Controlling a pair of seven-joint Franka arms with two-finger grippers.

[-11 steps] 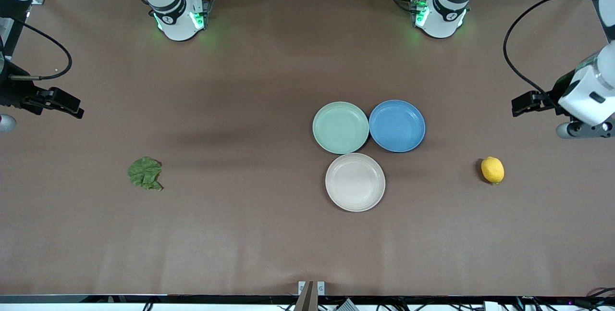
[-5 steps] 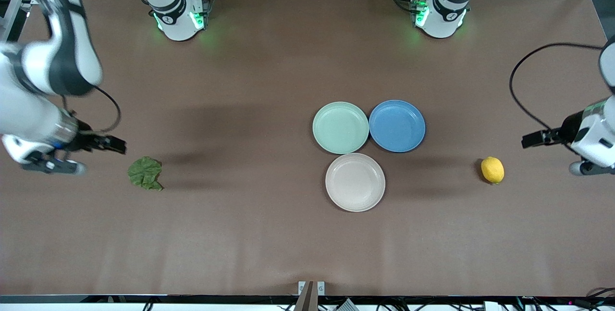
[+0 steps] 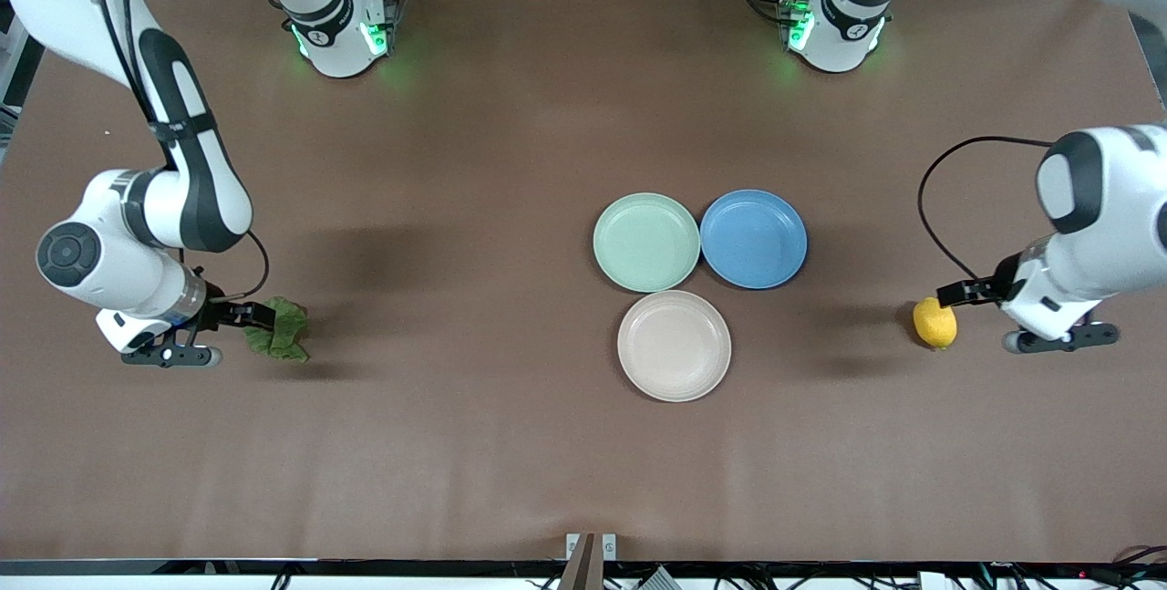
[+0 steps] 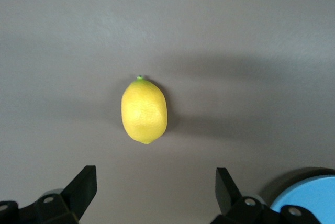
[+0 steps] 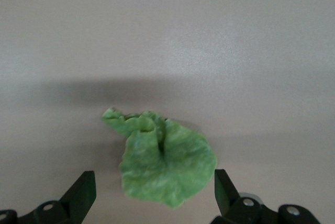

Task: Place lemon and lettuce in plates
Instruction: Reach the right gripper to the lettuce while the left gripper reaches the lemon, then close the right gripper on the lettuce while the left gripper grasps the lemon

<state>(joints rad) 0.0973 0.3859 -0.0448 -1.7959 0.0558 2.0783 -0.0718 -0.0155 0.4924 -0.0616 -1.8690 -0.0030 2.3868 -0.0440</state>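
Note:
The lemon point(image 3: 934, 323) lies on the table toward the left arm's end; it also shows in the left wrist view point(image 4: 144, 110). My left gripper point(image 3: 1058, 338) is still well above the table, open and empty point(image 4: 155, 174), with the lemon ahead of the fingertips. The lettuce point(image 3: 278, 330) lies toward the right arm's end and shows in the right wrist view point(image 5: 165, 164). My right gripper point(image 3: 171, 356) is above it, open point(image 5: 154, 179), with the leaf still below the fingertips. The mint plate point(image 3: 646, 242) and the beige plate point(image 3: 674, 346) are empty at mid-table.
An empty blue plate point(image 3: 753, 238) touches the mint plate on the side toward the left arm's end; its rim shows in the left wrist view point(image 4: 309, 198). The beige plate sits nearer the front camera than both. Brown table surface lies between the plates and each item.
Both arms have swung in from the table ends and come down. The right gripper is still coming down toward the lettuce and the left gripper toward the lemon. Lemon, lettuce and plates have not moved.

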